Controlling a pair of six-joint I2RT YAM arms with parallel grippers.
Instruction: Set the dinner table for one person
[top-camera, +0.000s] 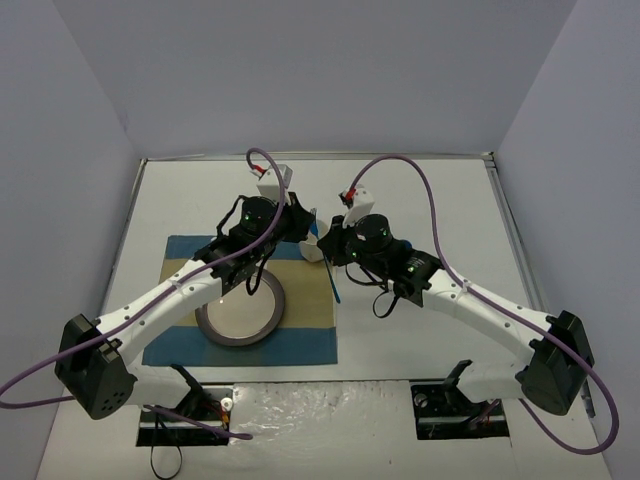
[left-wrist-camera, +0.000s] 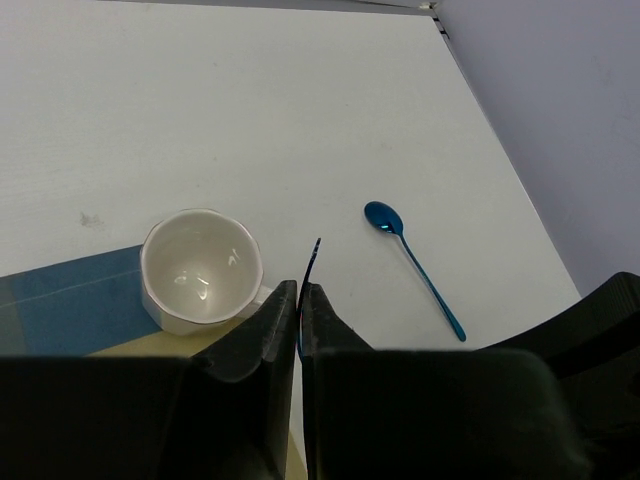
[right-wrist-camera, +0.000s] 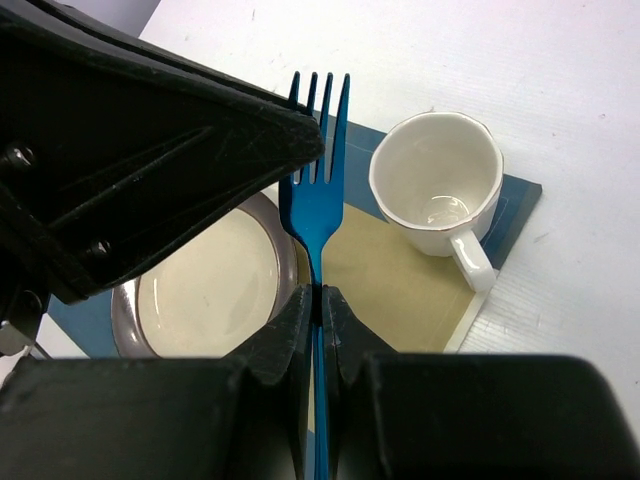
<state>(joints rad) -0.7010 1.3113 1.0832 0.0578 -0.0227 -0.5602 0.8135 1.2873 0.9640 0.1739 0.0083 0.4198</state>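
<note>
The white dinner table lies under the placemat, which carries a plate and a cup. Above the placemat's right edge we see the left gripper and right gripper both clamped on one fork. A spoon lies right of the placemat.

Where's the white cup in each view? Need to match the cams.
Top external: white cup centre frame, only partly visible, at the placemat's far right corner.
Left wrist: cup lower left.
Right wrist: cup upper right, handle pointing down-right.
Shared landmark: the blue-and-tan placemat under the cup.
</note>
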